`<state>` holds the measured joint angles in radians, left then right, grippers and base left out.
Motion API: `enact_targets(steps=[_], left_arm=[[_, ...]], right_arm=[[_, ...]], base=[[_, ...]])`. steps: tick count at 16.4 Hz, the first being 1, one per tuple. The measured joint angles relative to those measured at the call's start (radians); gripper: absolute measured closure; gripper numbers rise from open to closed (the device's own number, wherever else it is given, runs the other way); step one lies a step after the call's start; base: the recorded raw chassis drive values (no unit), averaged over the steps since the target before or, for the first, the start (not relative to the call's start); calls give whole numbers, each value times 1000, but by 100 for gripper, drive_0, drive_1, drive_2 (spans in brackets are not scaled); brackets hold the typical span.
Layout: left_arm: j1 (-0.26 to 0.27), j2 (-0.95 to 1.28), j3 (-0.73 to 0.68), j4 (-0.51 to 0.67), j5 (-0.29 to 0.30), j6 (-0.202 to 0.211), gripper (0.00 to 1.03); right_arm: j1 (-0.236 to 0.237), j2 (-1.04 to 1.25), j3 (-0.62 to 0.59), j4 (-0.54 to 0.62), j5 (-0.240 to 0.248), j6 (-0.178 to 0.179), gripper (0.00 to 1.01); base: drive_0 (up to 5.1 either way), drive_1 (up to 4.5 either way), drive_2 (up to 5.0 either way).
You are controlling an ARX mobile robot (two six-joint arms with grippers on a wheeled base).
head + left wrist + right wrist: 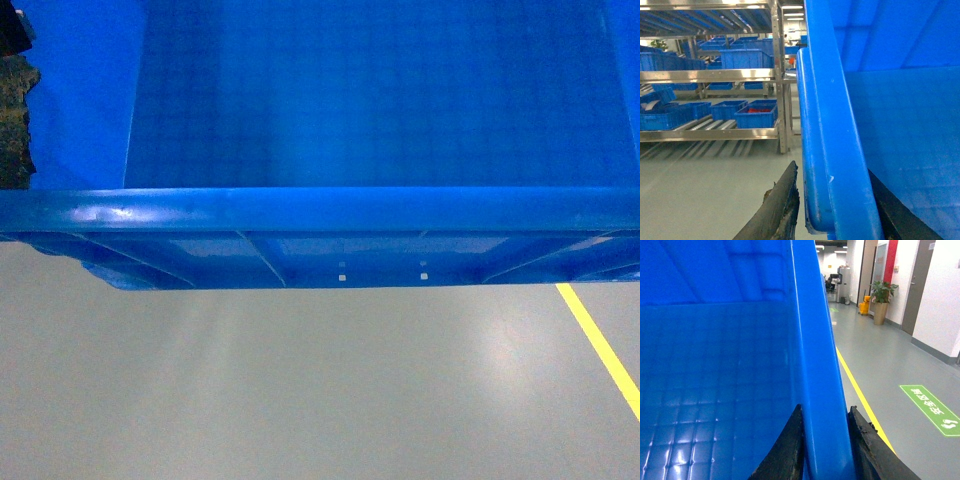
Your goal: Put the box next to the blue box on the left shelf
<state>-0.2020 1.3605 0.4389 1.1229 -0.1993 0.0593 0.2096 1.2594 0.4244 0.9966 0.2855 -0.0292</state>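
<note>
Grey floor point(300, 390) with a yellow line point(600, 345) at 4 o'clock lies under the box point(370, 110), carried high, empty.

From the left wrist, the left gripper point(830, 220) pinches the box's rim, one finger each side; the left shelf point(710, 132) waits at 9 o'clock.

From the right wrist, the right gripper point(825, 450) pinches the other wall, so both arms share the load.

Bright blue box point(320, 205) with faint grid-patterned floor; grey floor point(300, 390) crossed by a yellow line point(600, 345); green floor sign point(932, 409) with white markings; black gripper fingers point(785, 455); silvery shelf point(710, 75).
</note>
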Motion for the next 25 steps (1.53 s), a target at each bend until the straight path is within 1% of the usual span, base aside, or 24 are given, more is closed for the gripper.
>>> enact_targets(steps=[25], left_arm=[[0,0,0,0,-2,1,74]], right_arm=[[0,0,0,0,0,-1,84]], base=[[1,433,-431]])
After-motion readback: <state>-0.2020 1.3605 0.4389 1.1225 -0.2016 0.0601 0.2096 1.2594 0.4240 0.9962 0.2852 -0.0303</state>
